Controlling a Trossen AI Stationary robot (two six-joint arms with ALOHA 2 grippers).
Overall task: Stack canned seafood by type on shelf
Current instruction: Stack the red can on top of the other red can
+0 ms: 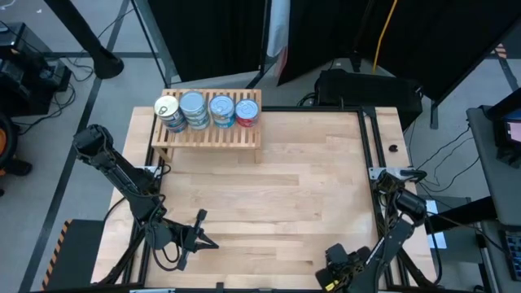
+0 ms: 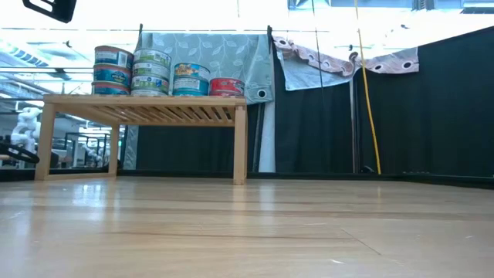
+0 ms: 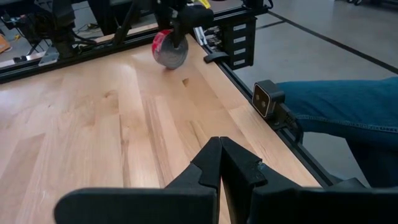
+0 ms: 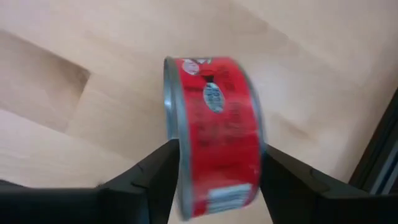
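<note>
High view: I found the shelf [image 1: 207,135] at the far left of the worktop [image 1: 269,187], carrying four stacks of canned seafood [image 1: 195,111] in a row, the red-labelled stack [image 1: 247,110] at its right end. The grouping suggested sorting by type was nearly finished. The left gripper [image 1: 198,236] was parked well above the worktop near the front edge, and the right gripper [image 1: 342,262] sat at the front right corner.

Low view: the stacks stood at unequal heights; the red one [image 2: 225,86] was the shortest, so I judged it awaited another tin.

Left wrist view: the left gripper [image 3: 220,163] was closed on nothing. Across the worktop, the right arm carried a red tin [image 3: 170,48] on its edge.

Right wrist view: the right gripper [image 4: 214,163] clasped the red tin [image 4: 214,134] between its fingers [image 4: 152,171] across the flat faces, label outward, above bare wood. It would need turning flat before stacking, I judged.
</note>
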